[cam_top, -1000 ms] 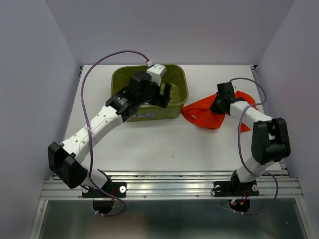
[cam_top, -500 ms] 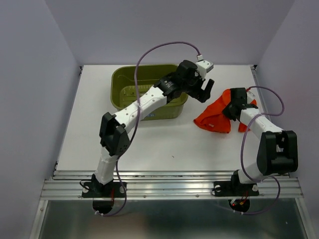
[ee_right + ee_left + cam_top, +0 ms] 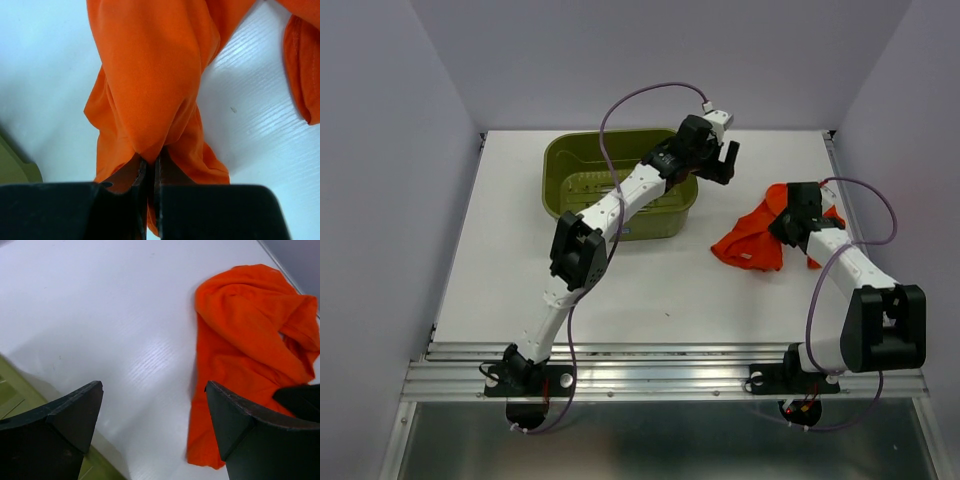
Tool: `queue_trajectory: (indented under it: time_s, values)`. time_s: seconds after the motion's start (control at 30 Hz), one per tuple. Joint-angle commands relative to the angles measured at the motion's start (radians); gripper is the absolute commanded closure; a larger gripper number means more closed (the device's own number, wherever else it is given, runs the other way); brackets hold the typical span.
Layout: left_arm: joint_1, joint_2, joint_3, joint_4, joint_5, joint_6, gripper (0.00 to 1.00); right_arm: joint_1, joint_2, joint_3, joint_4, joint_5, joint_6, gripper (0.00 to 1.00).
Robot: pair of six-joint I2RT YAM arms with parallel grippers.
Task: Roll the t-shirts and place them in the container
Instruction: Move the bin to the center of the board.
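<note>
Right fingers (image 3: 131, 190): pressed together on a pinched fold of the orange-red t-shirt (image 3: 150, 75), the cloth draping away from the tips toward the top of the right wrist view. Left fingers (image 3: 60, 425): spread wide, holding nothing, hovering above bare bench (image 3: 125, 315); the shirt lies at the right of that view, near but untouched. Change noted: 1 second ago the left fingers hung over the olive-green basket (image 3: 560, 165) in the upper left-centre of the overhead view. They have since swung right, past the basket's far right corner, and now face the garment. Over the same interval the right fingers have kept their pinch, and the shirt has gone from a flatter spread to a bunched heap right of centre on the bench, beside the basket and not in it. Judgement: 1 arm has the cloth and the 2nd is arriving for a 2nd hold. The shirt is not laid flat, so rolling has not begun. Pose: left arm stretched long on a diagonal from its base at lower left, across the basket, wrist tipped down. Right arm folded back, elbow at lower right, forearm reaching up-left to the shirt.
</note>
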Motion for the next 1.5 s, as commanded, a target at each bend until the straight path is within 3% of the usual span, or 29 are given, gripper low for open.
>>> queue_trajectory:
  time_s: [0.0,0.73,1.03,1.17,1.47]
  values:
    - [0.062,0.010,0.057,0.040,-0.052,-0.022,0.05,0.002,-0.047,-0.006,0.008,-0.031,-0.025,0.99]
    - [0.407,-0.019,-0.027,-0.072,-0.322,-0.010,0.07,0.002,-0.073,0.069,-0.009,-0.117,-0.083,0.99]
    - [0.513,-0.091,-0.020,-0.098,-0.362,0.001,0.06,0.140,-0.096,0.238,0.085,-0.307,-0.144,0.98]
    - [0.504,-0.163,-0.009,-0.109,-0.278,0.015,0.06,0.211,-0.029,0.339,0.132,-0.307,-0.172,0.96]
    - [0.288,-0.453,-0.295,-0.140,-0.201,0.179,0.06,0.211,0.074,0.318,0.067,-0.120,-0.046,0.97]
